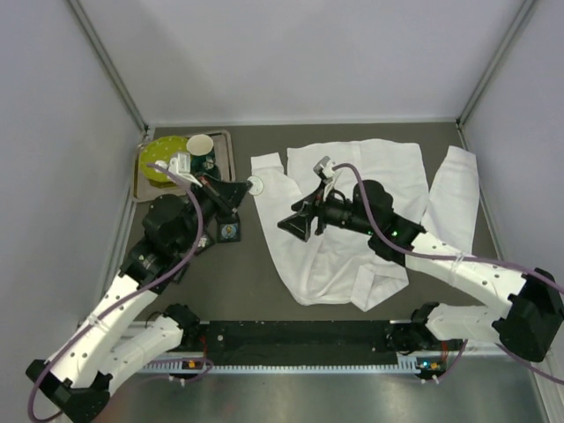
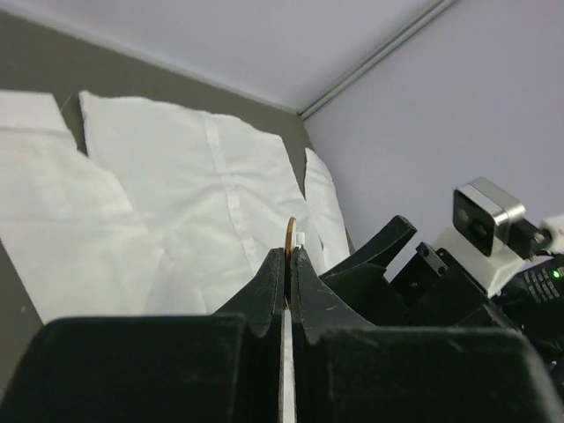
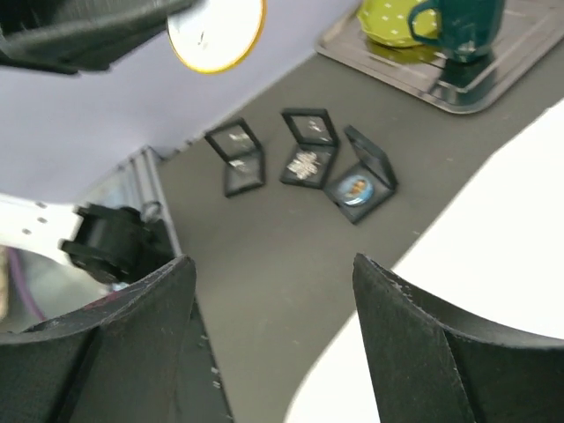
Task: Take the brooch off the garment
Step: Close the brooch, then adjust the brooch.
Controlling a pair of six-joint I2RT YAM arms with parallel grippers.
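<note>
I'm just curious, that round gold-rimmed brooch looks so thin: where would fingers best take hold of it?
Probably across its two flat faces, coming edge-on from its rim. The brooch is a thin disc, so only the faces give fingers area; the left gripper pinches it that way now, rim poking out.

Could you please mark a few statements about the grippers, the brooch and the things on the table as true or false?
1. The left gripper is shut on the brooch. True.
2. The right gripper grips the garment. False: it is open and holds nothing.
3. The brooch is pinned to the garment. False: it is held in the air, off the cloth.
4. Three display cases stand on the table. True.
5. The mug stands on the garment. False: it stands in the tray.
</note>
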